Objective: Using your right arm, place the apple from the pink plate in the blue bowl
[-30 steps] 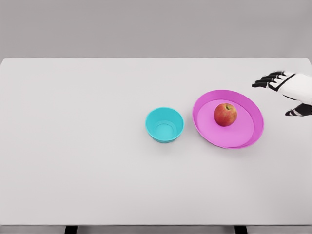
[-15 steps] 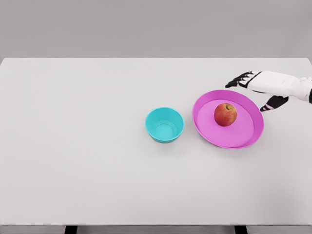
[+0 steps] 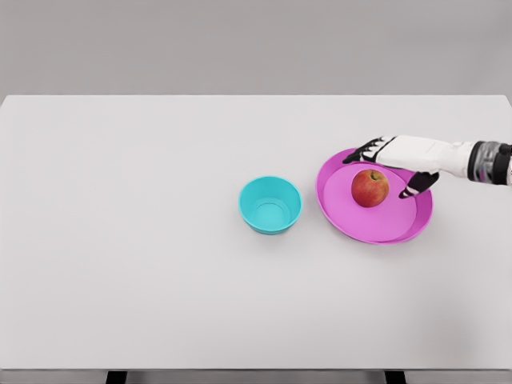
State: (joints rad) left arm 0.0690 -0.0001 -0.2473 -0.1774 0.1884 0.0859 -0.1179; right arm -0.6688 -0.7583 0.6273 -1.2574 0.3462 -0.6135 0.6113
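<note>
My right hand (image 3: 394,162) hovers spread and empty at right of centre, over the pink plate (image 3: 340,212), just behind the apple (image 3: 370,188). I'd lower it, wrap evenly, then lift toward the blue bowl (image 3: 270,205).

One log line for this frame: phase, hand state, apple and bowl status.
phase: reach | right robot hand: open, above apple, no grasp | apple: on pink plate | blue bowl: empty | left: out of view
</note>
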